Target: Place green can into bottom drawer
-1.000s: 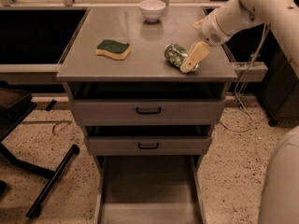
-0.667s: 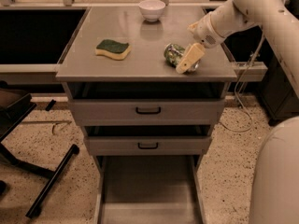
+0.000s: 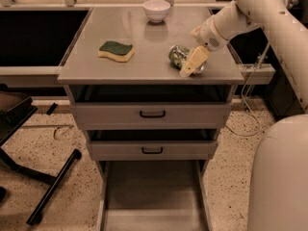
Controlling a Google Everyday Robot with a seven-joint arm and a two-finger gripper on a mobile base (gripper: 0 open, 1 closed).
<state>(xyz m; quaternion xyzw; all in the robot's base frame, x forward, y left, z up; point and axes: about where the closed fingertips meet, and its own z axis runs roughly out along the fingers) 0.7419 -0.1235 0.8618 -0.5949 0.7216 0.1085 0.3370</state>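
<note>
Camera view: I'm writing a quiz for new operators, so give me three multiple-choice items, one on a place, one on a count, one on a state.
1. Where is the green can? A on the floor; B on the cabinet top, at the gripper; C inside a shut drawer.
2. How many black handles show? A one; B four; C two.
3. The bottom drawer is: A pulled out; B shut; C missing.
B: it lies on the top. C: two show, one above the other. A: it juts out forward.

Part of the green can [image 3: 177,55] behind the tool [image 3: 190,65] atop the cabinet [image 3: 144,40]; bottom drawer [image 3: 151,194] front below view.
</note>
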